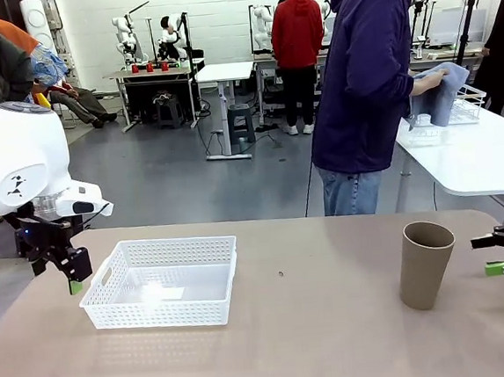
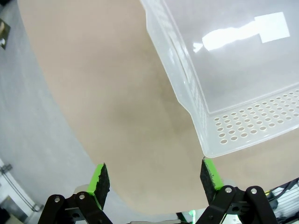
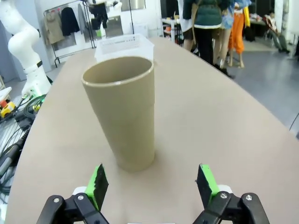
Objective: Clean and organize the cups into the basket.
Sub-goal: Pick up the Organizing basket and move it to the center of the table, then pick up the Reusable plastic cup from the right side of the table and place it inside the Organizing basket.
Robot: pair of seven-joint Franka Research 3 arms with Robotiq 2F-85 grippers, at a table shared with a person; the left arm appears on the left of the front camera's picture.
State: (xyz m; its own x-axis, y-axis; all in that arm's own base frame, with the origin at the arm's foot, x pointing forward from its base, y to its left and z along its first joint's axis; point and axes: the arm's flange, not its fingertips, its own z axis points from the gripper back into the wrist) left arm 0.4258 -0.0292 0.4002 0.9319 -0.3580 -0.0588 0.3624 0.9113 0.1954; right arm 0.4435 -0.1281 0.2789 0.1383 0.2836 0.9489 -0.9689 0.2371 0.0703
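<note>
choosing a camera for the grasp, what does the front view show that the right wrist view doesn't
Front view: the left tool beside the left end of the basket, and a person holding a blue cloth. Right wrist view: green pads of the right tool spread wide, the cup upright ahead, untouched. Both: cup, basket, right tool, tan table.

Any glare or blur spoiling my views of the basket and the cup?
Left wrist view: strong bright glare on the basket floor, perforated wall sharp. Front view: a fainter reflection in the basket, cup crisp. Right wrist view: cup sharp, evenly lit, only a soft shadow at its base.
</note>
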